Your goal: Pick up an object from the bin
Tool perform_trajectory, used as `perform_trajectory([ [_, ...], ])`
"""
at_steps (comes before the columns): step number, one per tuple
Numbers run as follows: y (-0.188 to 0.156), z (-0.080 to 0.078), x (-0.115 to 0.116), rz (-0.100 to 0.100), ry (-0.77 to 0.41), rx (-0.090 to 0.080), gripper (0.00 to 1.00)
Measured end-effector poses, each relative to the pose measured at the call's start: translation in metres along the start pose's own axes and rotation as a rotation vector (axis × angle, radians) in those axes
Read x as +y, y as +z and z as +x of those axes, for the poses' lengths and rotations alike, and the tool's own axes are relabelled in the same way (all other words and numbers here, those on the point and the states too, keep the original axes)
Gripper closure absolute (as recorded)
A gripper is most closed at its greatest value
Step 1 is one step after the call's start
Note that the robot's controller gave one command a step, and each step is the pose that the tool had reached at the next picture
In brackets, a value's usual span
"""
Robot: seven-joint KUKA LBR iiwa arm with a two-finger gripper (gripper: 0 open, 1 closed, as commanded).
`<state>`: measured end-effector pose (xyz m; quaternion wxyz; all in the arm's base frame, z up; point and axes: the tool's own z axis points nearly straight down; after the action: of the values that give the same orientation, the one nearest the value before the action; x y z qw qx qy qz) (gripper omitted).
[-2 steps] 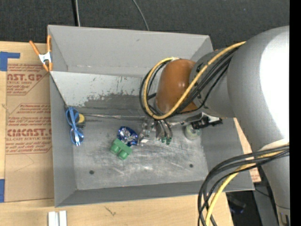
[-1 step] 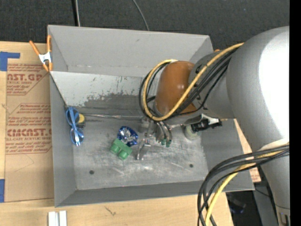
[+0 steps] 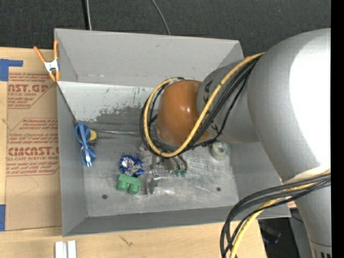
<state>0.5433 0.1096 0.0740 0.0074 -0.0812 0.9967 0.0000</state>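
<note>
Hand (image 3: 152,181) — grip state not discernible — just beside one green block (image 3: 128,184) and one blue-and-white wad (image 3: 130,164)

Scuffed matt metal bin (image 3: 150,58), green plastic block (image 3: 128,184), glossy orange cover (image 3: 180,112)

The bin (image 3: 70,198) is plain grey metal, and its floor carries dark scuffs and fine scratches toward the far wall. Contents by colour: a translucent blue looped piece (image 3: 84,144) with a small yellow part (image 3: 93,136) against the left wall; a crumpled item (image 3: 130,164) in shiny blue and white near the floor's middle; a solid green block (image 3: 128,184) just nearer the front edge; a pale, whitish round piece (image 3: 219,150) toward the right wall. The arm (image 3: 301,106) is glossy silver-white, its wrist cover (image 3: 180,112) orange-brown, and its cables (image 3: 148,117) black and yellow.
</note>
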Motion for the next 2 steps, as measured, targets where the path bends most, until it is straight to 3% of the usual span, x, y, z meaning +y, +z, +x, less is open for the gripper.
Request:
perform_trajectory([
  [1,-0.001,0.001,0.001,-0.002,0.0,0.009,1.0],
  [2,-0.025,-0.005,0.015,-0.003,0.0,0.01,1.0],
])
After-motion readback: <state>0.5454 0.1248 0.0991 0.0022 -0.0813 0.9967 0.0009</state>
